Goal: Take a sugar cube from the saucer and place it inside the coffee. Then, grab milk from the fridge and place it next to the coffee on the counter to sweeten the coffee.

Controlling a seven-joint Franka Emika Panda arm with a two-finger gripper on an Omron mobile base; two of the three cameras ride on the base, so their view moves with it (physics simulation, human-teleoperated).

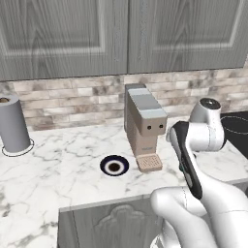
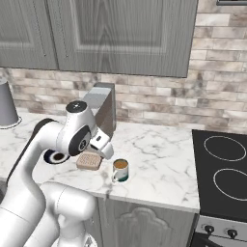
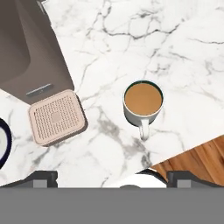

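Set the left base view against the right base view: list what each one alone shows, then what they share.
Left base view alone: no extra object. Right base view alone: the coffee in front of the machine. Shared: a paper towel roll standing at the counter's far left, the stove, the coffee machine, the saucer, the marble counter, the arm.

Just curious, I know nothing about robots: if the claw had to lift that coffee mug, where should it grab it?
Probably across the round body of the coffee, coming straight down from above. It stands upright, and its handle points toward the counter edge, so the two sides beside it look free.
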